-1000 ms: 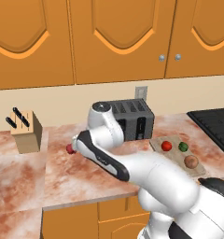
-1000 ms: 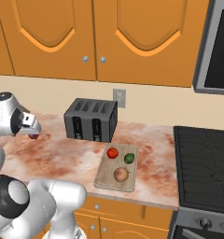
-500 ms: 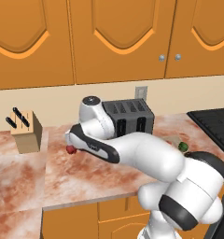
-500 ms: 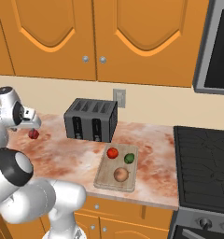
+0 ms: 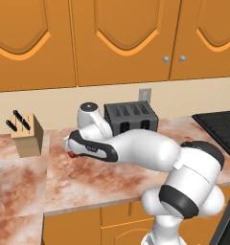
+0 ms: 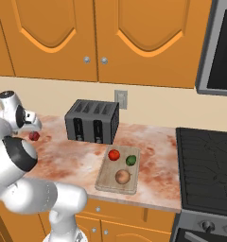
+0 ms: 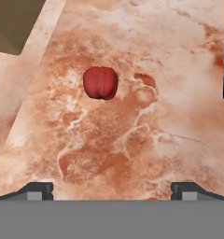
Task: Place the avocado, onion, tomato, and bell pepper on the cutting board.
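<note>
Hovering over the marbled bench [image 7: 146,140], the end effector [image 7: 112,187] has its two dark tips spread wide, nothing between them. Just ahead of those tips in the hand view, the bell pepper [image 7: 100,82] sits alone on the reddish stone, dark red and lumpy, clear of both fingers. In the left base view a sliver of that same red shows just beneath the hand, at the far left reach of the white arm [image 5: 136,148]. From the right base view the bell pepper [image 6: 34,136] lies on the bench just below the gripper head, at the left end of the worktop.

Further right along the bench, the cutting board [image 6: 106,179] lies flat near the front edge, well apart from the pepper. On it, the tomato [image 6: 114,154] sits at the back left, the avocado [image 6: 131,160] just beside it to the right, and the onion [image 6: 122,177] nearer the front; the three are close together on the wood.

Behind the board stands the dark toaster [image 6: 92,121], against the wall. Off to the left in the left base view, a wooden knife block [image 5: 27,136] rests near the backsplash. At the far right, the black stovetop [image 6: 205,160] meets the bench. Orange cabinets [image 6: 110,38] run overhead.
</note>
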You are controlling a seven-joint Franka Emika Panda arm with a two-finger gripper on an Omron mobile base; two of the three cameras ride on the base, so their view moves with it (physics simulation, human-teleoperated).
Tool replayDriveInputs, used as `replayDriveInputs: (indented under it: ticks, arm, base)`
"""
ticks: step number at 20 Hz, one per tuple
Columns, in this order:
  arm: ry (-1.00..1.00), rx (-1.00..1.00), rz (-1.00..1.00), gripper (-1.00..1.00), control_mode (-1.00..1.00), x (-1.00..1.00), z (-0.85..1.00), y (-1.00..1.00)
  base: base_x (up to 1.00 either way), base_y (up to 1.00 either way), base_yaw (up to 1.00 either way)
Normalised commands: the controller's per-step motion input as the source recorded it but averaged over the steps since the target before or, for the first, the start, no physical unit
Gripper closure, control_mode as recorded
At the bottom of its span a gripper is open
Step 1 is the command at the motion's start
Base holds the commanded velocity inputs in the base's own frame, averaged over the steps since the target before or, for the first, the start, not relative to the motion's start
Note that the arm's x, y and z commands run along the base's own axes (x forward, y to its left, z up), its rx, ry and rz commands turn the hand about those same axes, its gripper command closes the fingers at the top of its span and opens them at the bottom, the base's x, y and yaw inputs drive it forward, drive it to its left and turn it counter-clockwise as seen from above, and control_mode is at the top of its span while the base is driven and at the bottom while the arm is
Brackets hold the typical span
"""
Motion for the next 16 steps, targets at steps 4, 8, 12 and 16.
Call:
replayDriveInputs:
  ticks: [4,8,12,16]
  arm:
    - [0.00,0.00,0.01,-1.00,-1.00,0.16,-0.09,0.23]
    - [0.00,0.00,0.01,-1.00,-1.00,0.21,-0.12,0.24]
    - [0.00,0.00,0.00,-1.00,-1.00,0.23,-0.14,0.20]
    - [0.00,0.00,0.00,-1.00,-1.00,0.19,-0.08,0.13]
  base:
    - [0.00,0.00,0.00]
    - [0.00,0.00,0.00]
    - [0.00,0.00,0.00]
    - [0.00,0.00,0.00]
